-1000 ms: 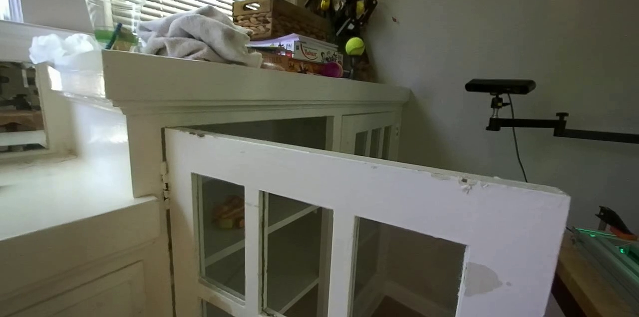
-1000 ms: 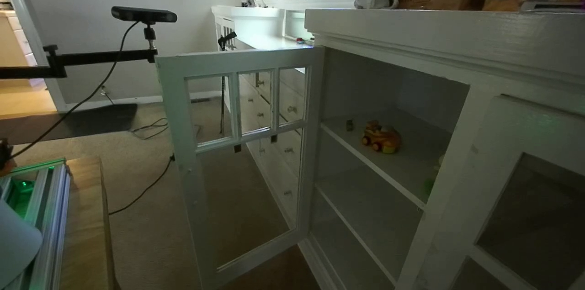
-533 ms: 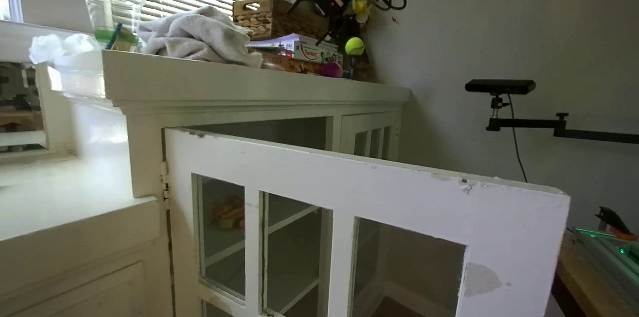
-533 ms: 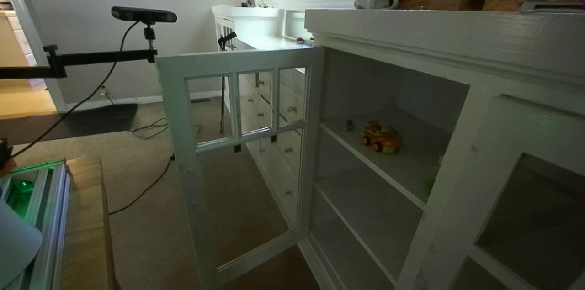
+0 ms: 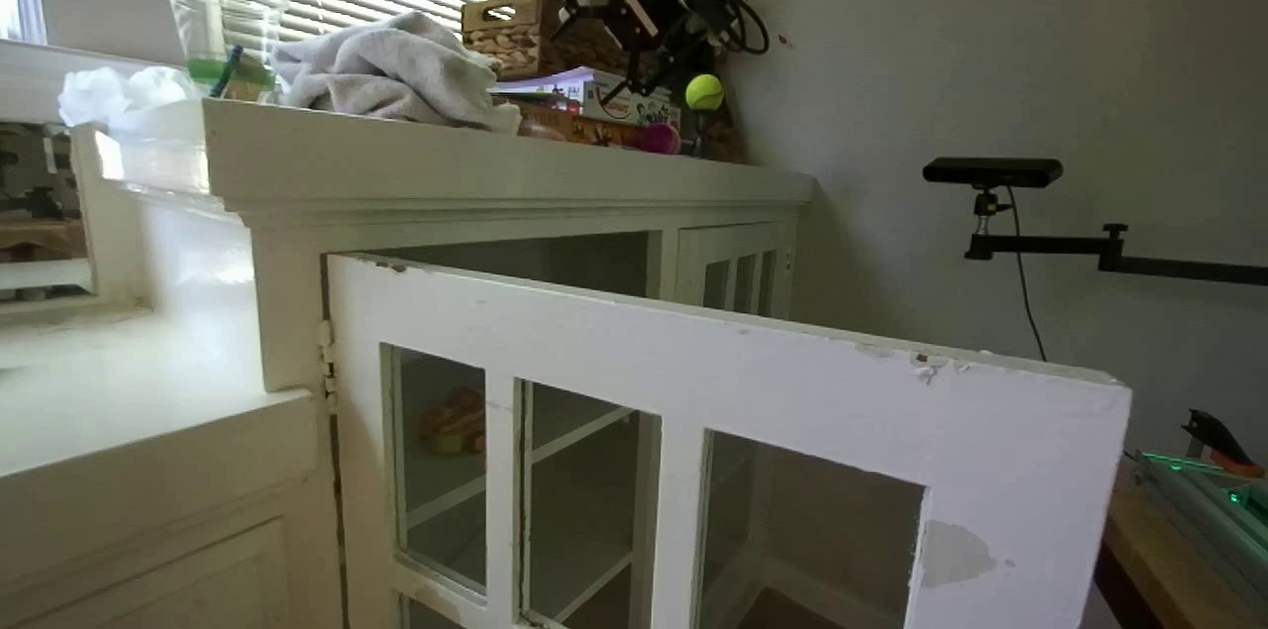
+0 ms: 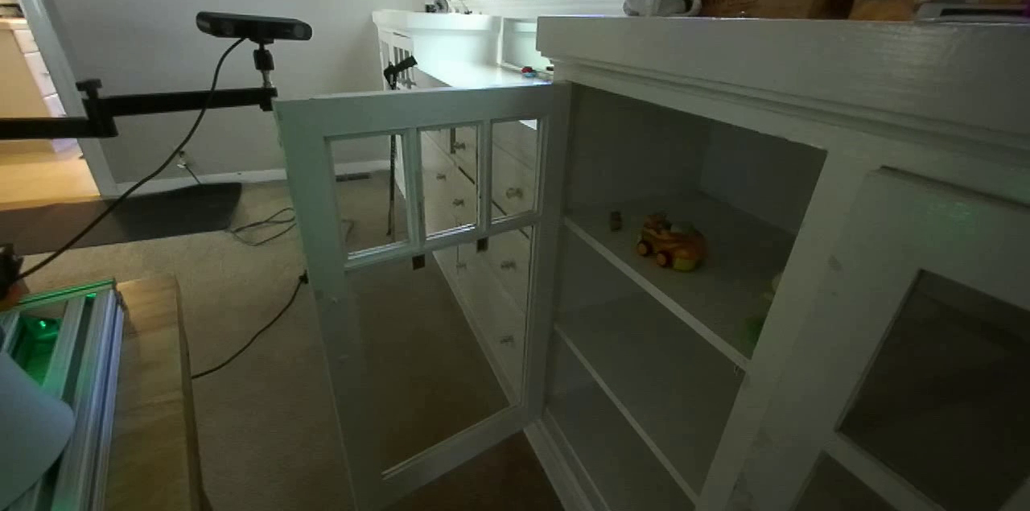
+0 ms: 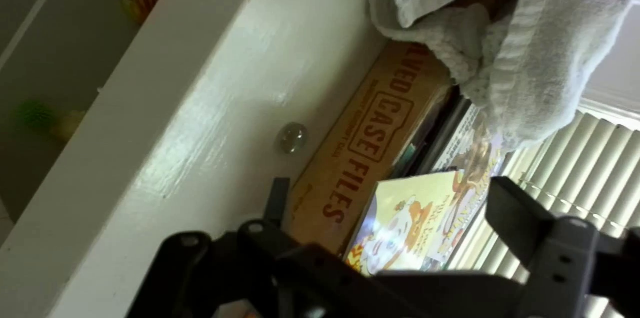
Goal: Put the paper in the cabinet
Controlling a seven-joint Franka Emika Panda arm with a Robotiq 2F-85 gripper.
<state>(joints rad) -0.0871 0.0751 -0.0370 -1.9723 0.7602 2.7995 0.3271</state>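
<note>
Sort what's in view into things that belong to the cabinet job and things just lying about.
For the job:
cabinet
its paned door, standing open
gripper, open
paper: I cannot tell which item is meant

Just lying about:
towel
clear cup
tennis ball
woven basket
Case Files box
orange wheeled toy, on a cabinet shelf
</note>
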